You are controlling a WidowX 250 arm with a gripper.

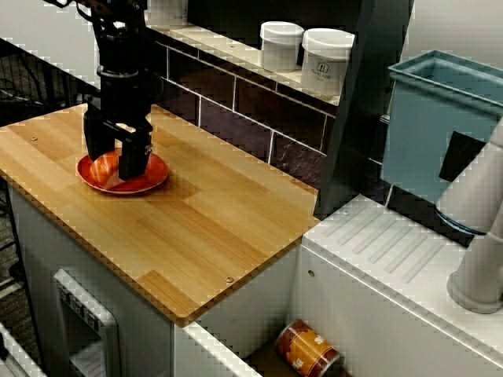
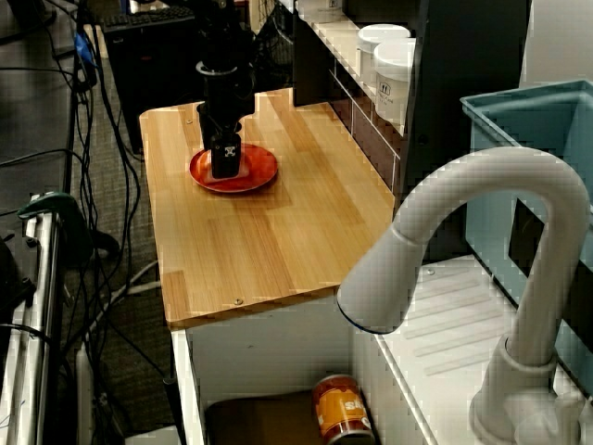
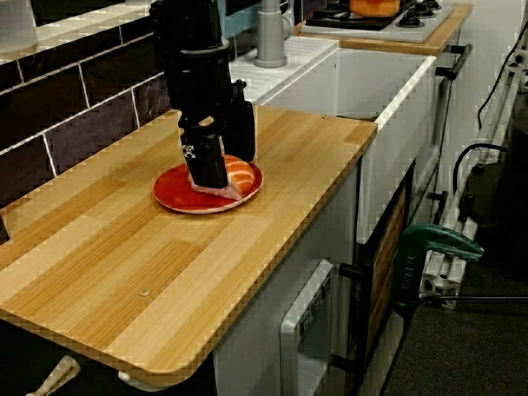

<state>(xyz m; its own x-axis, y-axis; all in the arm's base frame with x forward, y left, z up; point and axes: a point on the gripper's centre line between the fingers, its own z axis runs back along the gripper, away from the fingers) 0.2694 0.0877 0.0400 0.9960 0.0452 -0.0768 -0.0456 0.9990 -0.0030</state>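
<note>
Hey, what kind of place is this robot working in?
Most likely a kitchen, perhaps a mock-up: a white sink basin with a pale grey curved tap, a hob with burners, and a light wooden countertop against dark brown wall tiles.

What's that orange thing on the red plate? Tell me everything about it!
It looks like salmon sushi: orange top with pale stripes, whitish base. It lies flat on the round red plate. The black gripper straddles it, one finger each side; whether they press it cannot be told.
</note>
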